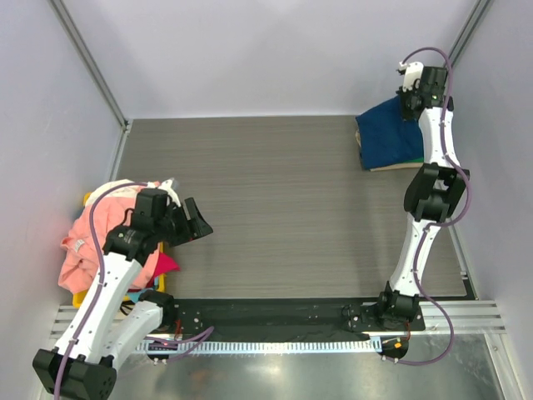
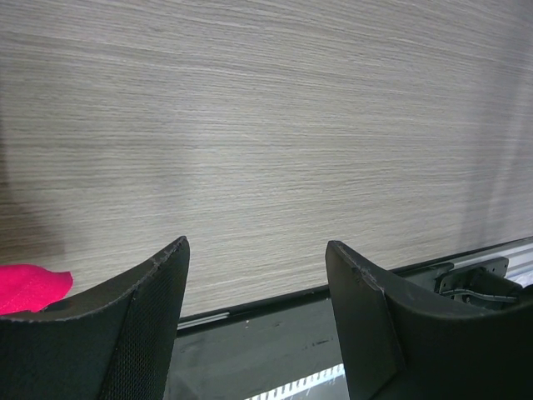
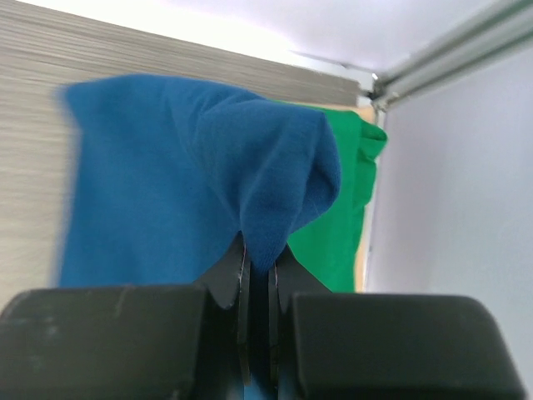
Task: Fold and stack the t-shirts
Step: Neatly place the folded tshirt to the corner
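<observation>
Table: grey wood-grain top.
Far right corner: folded tan t-shirt lying on the surface, carrying a green t-shirt under a blue t-shirt.
Left edge: heap of salmon-pink t-shirt and magenta t-shirt, piled over a mostly hidden yellow object.

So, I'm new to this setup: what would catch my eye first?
The right claw, shut on a lifted fold of the blue tee in the far right corner, a green tee behind it. Next, the mostly pink tee heap at the left edge, beside the open left claw.
</observation>
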